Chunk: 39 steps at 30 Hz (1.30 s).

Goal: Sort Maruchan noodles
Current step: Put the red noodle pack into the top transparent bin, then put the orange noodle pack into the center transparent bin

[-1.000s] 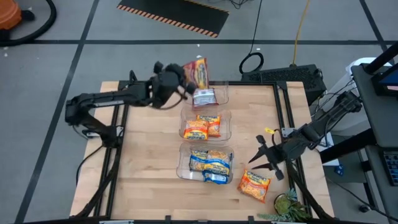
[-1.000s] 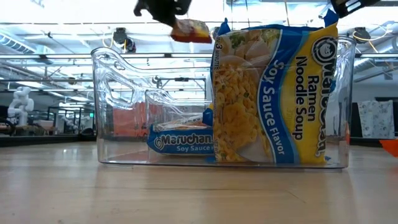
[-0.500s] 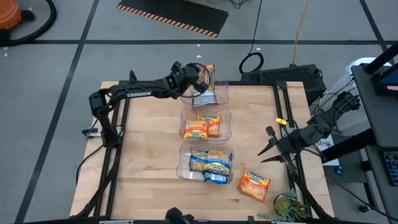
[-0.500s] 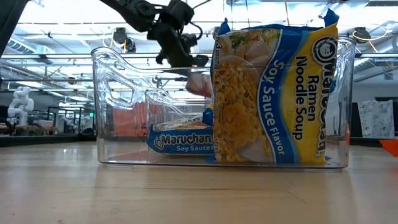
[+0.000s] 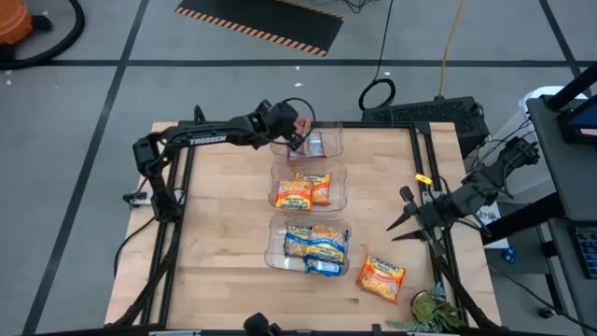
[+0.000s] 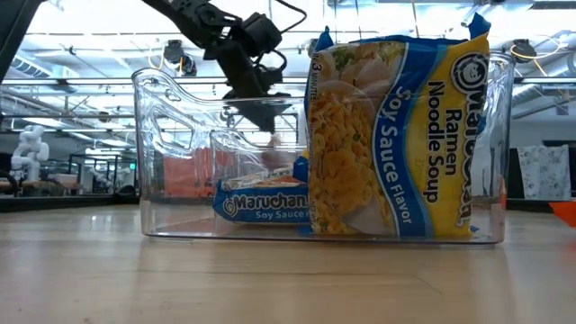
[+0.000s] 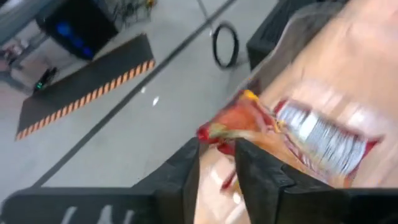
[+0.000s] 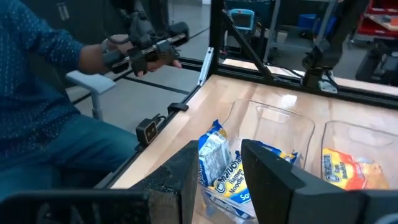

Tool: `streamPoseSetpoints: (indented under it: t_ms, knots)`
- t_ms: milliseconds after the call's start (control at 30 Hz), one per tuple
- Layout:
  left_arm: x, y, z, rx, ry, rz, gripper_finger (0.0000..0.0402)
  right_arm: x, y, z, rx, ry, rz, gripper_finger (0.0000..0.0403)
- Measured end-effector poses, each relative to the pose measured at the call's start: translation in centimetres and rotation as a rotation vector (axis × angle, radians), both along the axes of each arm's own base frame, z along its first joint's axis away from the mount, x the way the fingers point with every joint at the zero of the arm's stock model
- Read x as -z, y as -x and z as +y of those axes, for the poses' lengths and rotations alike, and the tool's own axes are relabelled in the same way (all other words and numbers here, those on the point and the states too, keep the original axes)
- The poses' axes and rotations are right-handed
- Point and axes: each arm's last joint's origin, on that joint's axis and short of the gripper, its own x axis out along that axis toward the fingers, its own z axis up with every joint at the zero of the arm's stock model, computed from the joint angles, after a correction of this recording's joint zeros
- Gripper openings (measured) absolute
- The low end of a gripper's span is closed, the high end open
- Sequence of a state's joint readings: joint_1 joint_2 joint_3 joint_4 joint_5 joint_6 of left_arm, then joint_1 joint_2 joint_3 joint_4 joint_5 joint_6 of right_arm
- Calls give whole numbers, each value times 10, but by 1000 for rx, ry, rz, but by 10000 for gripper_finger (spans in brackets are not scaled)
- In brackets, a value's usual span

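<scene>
The left end effector (image 5: pixel 297 136) is hanging right over the far bin (image 5: pixel 326 149), the one at the back of the table (image 5: pixel 224 243). Its fingers (image 7: pixel 180 180) are showing a narrow gap in the wrist view, and a reddish-brown packet (image 7: pixel 292 134) is lying just past them, silver side up, down in that far bin. I honestly can't tell whether the tips are touching it or already clear of it.

The right end effector (image 5: pixel 403 227) is waiting out by the right edge of the table, fingers spread apart with nothing between them.

Three clear bins are sitting in a row down the middle of the table. The middle bin (image 5: pixel 340 191) is holding two orange packets (image 5: pixel 303 189) side by side. The near bin (image 5: pixel 276 245) is holding the blue-and-yellow packets (image 5: pixel 317 245); from table height one of them is standing upright against the bin wall (image 6: pixel 396 135) and another is lying flat beside it (image 6: pixel 261 205).

One orange packet (image 5: pixel 381 277) is lying loose on the table near the front right corner, just beside the near bin.

A person in a blue sleeve (image 8: pixel 37 81) is sitting beyond the table edge in the right wrist view.
</scene>
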<state>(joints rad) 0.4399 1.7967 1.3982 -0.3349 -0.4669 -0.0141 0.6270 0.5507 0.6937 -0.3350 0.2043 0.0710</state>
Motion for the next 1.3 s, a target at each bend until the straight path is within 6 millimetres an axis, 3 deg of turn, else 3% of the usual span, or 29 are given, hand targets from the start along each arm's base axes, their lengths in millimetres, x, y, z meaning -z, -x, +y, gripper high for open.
streamPoseSetpoints:
  t_ms: [267, 500, 767, 1133, 1300]
  knots:
    - [-32, 28, -32, -32, 42, 66, 131, 6, -2, -1, 101, -53, 80, 116]
    - [-57, 53, -78, 19, 126, 98, 132, 14, -13, 6, 195, -127, 178, 116]
    - [-53, 66, -133, 122, 197, 276, 132, 42, -29, 23, 296, -267, 471, 129]
    - [-51, 68, -204, 201, 197, 241, 132, 76, -40, 55, 210, -459, 975, 188]
    - [-43, 73, -231, 224, 163, 238, 132, 86, -39, 63, 161, -459, 1136, 199]
